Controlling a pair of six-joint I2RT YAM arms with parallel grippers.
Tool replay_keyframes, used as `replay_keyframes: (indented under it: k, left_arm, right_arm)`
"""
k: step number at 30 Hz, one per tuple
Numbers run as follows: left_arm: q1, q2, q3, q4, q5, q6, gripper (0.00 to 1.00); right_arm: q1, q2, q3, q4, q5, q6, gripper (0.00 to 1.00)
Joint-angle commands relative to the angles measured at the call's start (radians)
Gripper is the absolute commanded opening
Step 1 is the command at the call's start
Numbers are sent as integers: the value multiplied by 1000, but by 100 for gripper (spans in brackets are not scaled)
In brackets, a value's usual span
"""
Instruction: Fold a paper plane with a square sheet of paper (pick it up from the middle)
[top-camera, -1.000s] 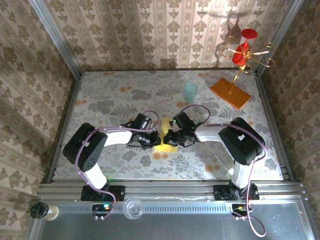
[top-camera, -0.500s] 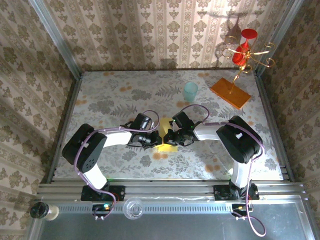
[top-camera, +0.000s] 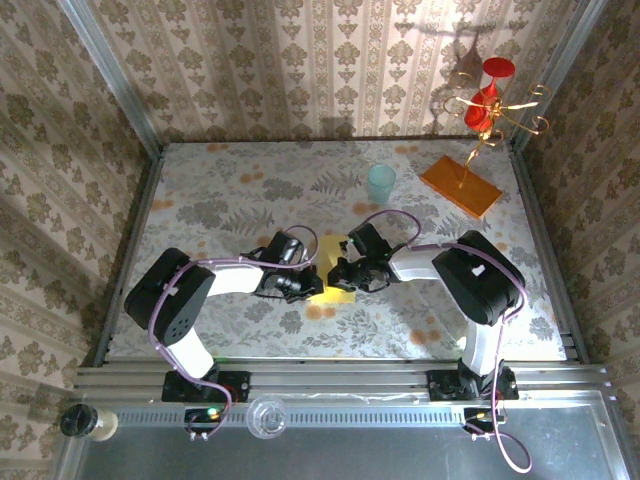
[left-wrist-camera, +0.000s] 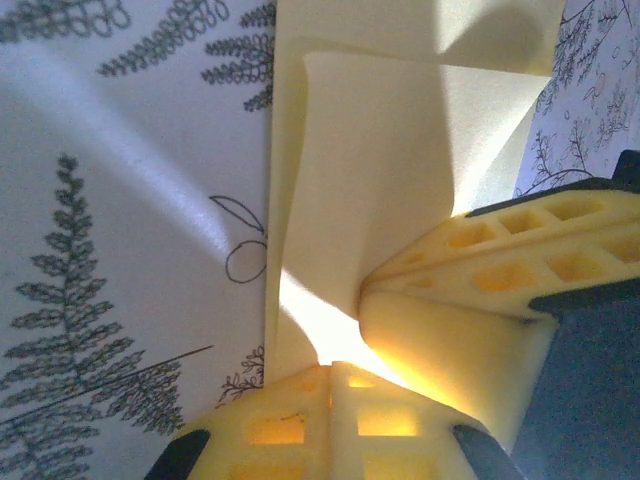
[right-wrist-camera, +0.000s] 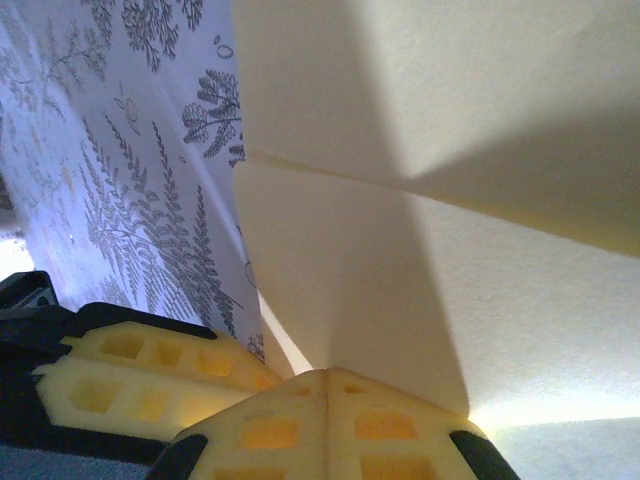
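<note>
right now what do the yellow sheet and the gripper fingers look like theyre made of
The yellow sheet looks like thin matte paper: it holds sharp creases and light glows through it. The left gripper's fingers look like pale yellow matte plastic or rubber, likely printed, going by the open lattice cells. How hard they are can't be told.

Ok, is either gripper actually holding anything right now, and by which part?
Both hold the yellow paper: the left gripper pinches a lifted flap of it, the right gripper a raised fold below a crease.
</note>
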Motion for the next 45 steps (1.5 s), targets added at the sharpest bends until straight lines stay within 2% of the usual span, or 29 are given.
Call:
replay_keyframes:
  k: [1,7,11,17,24,29,35,45]
  left_arm:
    - [-5,17,-36,-170,-67,6,0]
    - [-6,18,-41,-151,-58,5,0]
    - [-7,15,-21,-119,-42,11,0]
    - [-8,-9,74,-72,-9,33,1]
    - [8,-44,134,-19,-62,32,23]
    - [26,22,154,20,-51,28,25]
    - [38,74,182,33,-83,24,26]
    - [44,135,151,99,-103,-25,26]
  right_arm:
    - [-82,34,-35,31,43,-26,6]
    - [-199,21,-34,-26,115,-70,7]
    - [-230,-14,-41,-51,144,-86,8]
    - [-225,-111,-36,-86,135,-81,13]
    - [-196,-258,-78,-115,157,-37,30]
    - [-177,-292,-100,-120,175,10,42]
    - [-146,-275,-110,-95,178,69,44]
    - [-110,-206,-115,-19,195,203,43]
